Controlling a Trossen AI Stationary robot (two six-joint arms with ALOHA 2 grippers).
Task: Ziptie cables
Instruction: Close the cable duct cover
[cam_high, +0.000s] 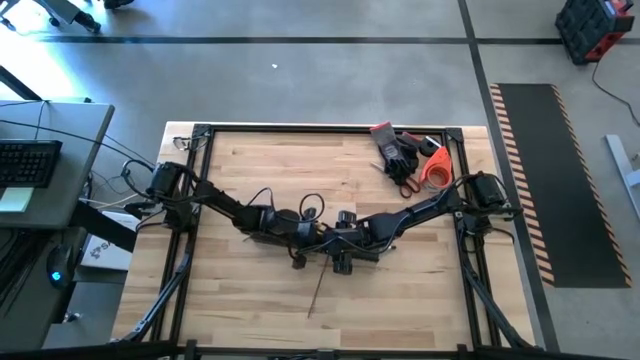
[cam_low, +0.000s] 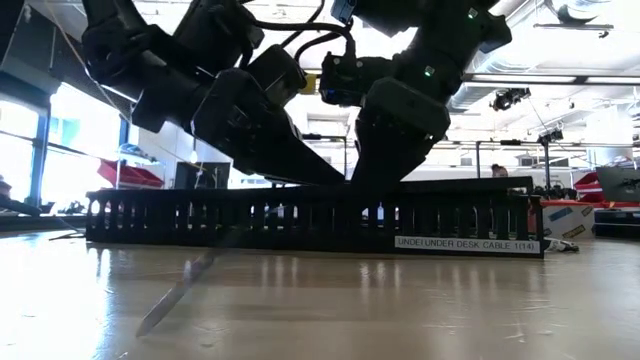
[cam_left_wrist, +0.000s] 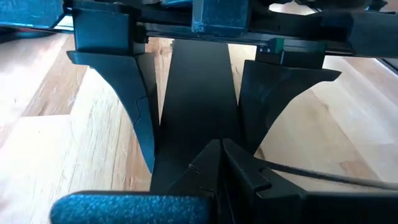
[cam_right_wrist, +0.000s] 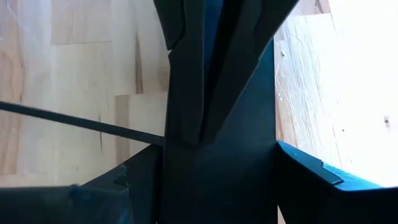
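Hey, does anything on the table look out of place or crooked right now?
A thin strand trails loose at an angle across the table, below where the left gripper and right gripper meet over the black rail.

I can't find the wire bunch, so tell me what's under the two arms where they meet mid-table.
A long black rail lies under both end effectors, left and right. One thin dark strand trails out toward the front edge. The arms cover the rest of the wires.
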